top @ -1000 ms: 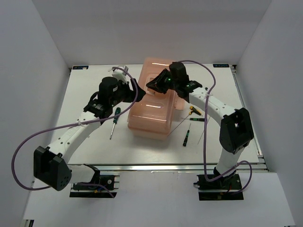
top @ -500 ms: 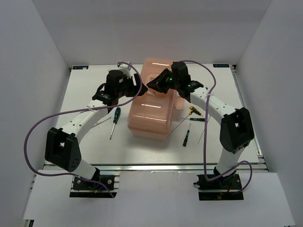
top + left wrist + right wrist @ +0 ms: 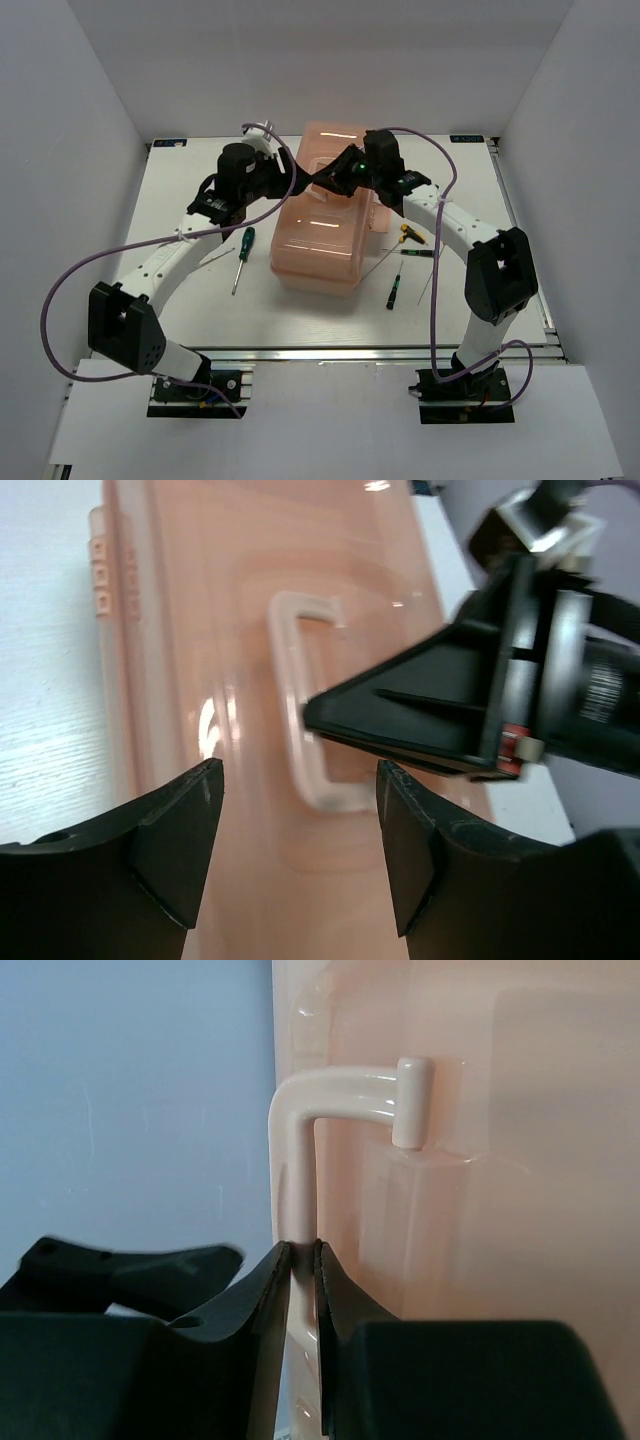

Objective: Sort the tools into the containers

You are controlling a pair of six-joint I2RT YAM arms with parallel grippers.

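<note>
The salmon-pink toolbox (image 3: 320, 235) stands in the middle of the table with its lid down. My right gripper (image 3: 322, 181) is shut on the pale lid handle (image 3: 340, 1095), its jaws pinching the handle's bar (image 3: 303, 1250). My left gripper (image 3: 292, 184) is open and empty, hovering over the lid (image 3: 200, 600) just left of the handle (image 3: 290, 670), close to the right gripper's tip (image 3: 330, 715). A dark green screwdriver (image 3: 244, 243) lies left of the box. A yellow-black T-handled one (image 3: 410, 233) and a slim black-green one (image 3: 395, 288) lie to its right.
Another thin-shafted screwdriver (image 3: 418, 252) lies right of the box near the T-handled one. The white walls close in the table on three sides. One left finger (image 3: 130, 1265) shows dark beside the right jaws.
My open left gripper, already over the lid beside the handle, has shifted a little toward the back. The right gripper has stayed shut on the handle.
</note>
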